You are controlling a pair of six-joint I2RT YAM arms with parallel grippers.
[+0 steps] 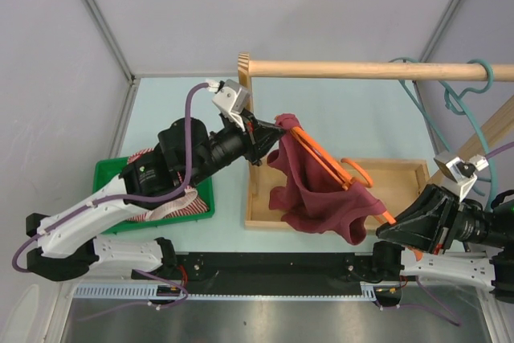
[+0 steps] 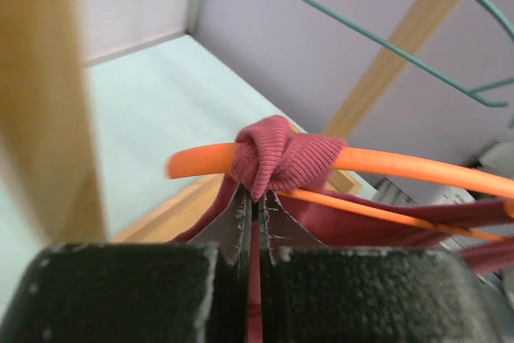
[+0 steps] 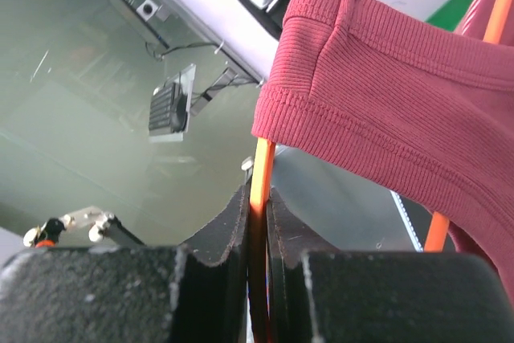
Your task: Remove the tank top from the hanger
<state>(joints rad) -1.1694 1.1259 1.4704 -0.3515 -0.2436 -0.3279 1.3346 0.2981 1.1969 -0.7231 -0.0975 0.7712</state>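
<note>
Pale lilac walls (image 1: 241,6) rise behind the wooden rod (image 1: 361,70), and the pale green counter (image 1: 337,118) spreads beneath it in even light.

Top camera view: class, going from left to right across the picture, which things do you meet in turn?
green bin → left gripper → tank top → right gripper → teal hanger

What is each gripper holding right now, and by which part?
The left gripper pinches the maroon tank top at its strap, bunched over one end of the orange hanger. The right gripper clamps the hanger's bar near the opposite end.
</note>
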